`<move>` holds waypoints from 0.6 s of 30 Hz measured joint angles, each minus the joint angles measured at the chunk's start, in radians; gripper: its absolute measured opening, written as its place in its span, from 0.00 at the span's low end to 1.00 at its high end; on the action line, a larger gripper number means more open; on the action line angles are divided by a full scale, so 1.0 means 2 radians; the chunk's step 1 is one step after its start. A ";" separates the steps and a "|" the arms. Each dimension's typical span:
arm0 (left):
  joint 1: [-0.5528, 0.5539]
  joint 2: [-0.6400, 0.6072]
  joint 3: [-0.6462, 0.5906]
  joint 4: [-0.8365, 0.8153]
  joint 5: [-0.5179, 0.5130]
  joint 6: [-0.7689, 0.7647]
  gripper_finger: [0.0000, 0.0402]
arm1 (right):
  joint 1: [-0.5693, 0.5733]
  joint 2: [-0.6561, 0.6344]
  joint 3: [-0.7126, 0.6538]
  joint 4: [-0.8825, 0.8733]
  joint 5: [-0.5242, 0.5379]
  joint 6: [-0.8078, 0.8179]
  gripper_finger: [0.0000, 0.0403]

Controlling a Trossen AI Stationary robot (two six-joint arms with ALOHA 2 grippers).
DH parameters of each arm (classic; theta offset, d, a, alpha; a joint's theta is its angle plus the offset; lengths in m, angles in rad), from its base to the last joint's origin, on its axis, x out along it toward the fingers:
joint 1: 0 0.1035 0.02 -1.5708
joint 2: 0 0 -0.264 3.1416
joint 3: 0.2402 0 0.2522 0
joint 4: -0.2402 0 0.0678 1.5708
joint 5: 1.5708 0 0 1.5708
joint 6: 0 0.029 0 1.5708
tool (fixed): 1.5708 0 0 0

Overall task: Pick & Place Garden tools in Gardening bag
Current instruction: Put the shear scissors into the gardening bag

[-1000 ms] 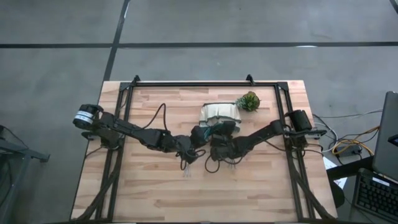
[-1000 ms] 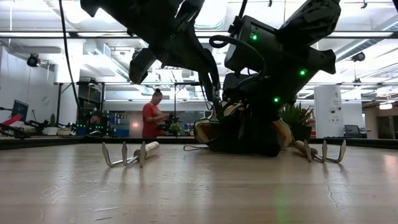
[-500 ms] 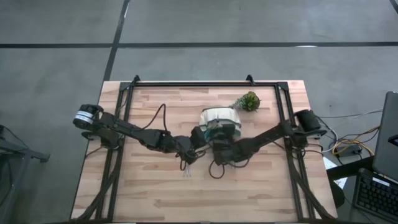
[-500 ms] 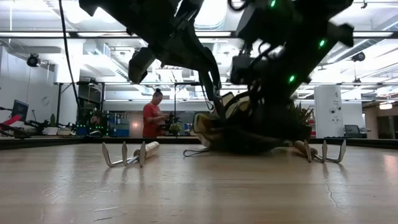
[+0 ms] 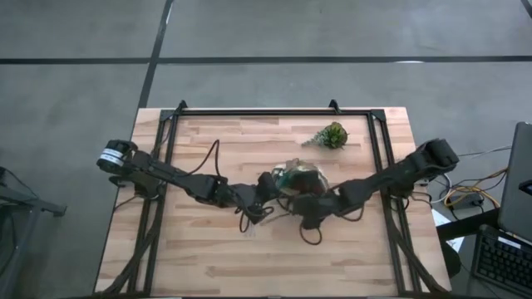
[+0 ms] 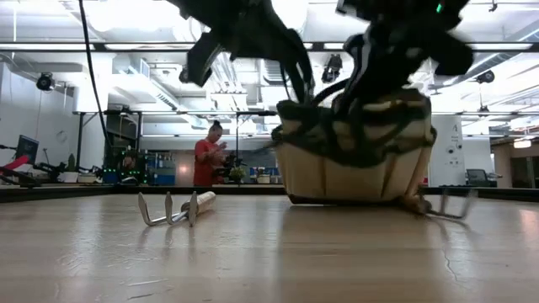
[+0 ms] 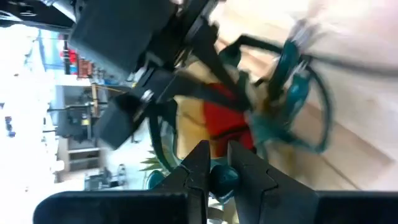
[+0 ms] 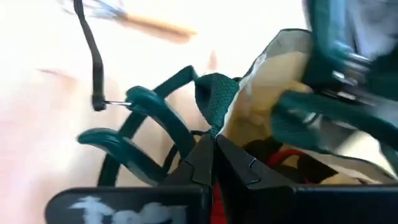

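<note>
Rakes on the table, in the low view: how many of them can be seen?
2. The first rake lies on bare wood at the picture's left; the second rake lies at the right, close beside the gardening bag. Others may be hidden behind the bag.

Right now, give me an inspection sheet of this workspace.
Surface: wooden table, bare at the front.
Job's things: bag upright, mid-table; red piece inside it; one rake lying out to one side, a second rake beside the bag.
Clutter: small plant behind the bag.
Grippers: left gripper and right gripper both have jaws shut on the bag's green trim.
Cables: black cable looping off the left arm.
Surroundings: person standing far behind the table.
</note>
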State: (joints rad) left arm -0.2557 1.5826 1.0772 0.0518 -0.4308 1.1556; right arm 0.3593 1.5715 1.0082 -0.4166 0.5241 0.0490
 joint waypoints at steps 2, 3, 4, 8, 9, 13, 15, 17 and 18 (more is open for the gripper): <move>-0.001 0.000 0.009 0.000 -0.007 0.007 0.11 | 0.002 -0.019 0.000 0.000 -0.026 0.000 0.02; -0.001 0.000 0.013 -0.001 -0.008 0.007 0.11 | 0.002 -0.027 0.000 0.000 -0.036 0.000 0.02; -0.001 0.000 0.017 -0.004 -0.008 0.006 0.11 | 0.003 -0.034 0.000 0.000 -0.044 0.000 0.02; -0.001 -0.001 0.038 -0.043 -0.002 0.005 0.11 | 0.005 -0.056 0.000 -0.002 -0.083 0.002 0.02; -0.001 -0.001 0.043 -0.053 -0.001 -0.001 0.11 | 0.006 -0.060 0.000 -0.004 -0.084 0.002 0.02; -0.001 -0.002 0.055 -0.074 0.001 -0.045 0.11 | 0.011 -0.071 0.003 -0.022 -0.084 0.002 0.02; -0.001 -0.002 0.067 -0.075 0.002 -0.105 0.11 | 0.014 -0.072 0.008 -0.036 -0.084 -0.002 0.02; 0.000 -0.003 0.089 -0.097 0.006 -0.172 0.11 | 0.019 -0.072 0.013 -0.053 -0.083 -0.019 0.02; 0.001 -0.005 0.101 -0.120 0.016 -0.197 0.11 | 0.021 -0.071 0.016 -0.066 -0.082 -0.032 0.02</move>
State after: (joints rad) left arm -0.2537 1.5725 1.2800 -0.1881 -0.3985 0.7609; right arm 0.4014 1.4285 1.0404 -0.5477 0.3599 -0.0148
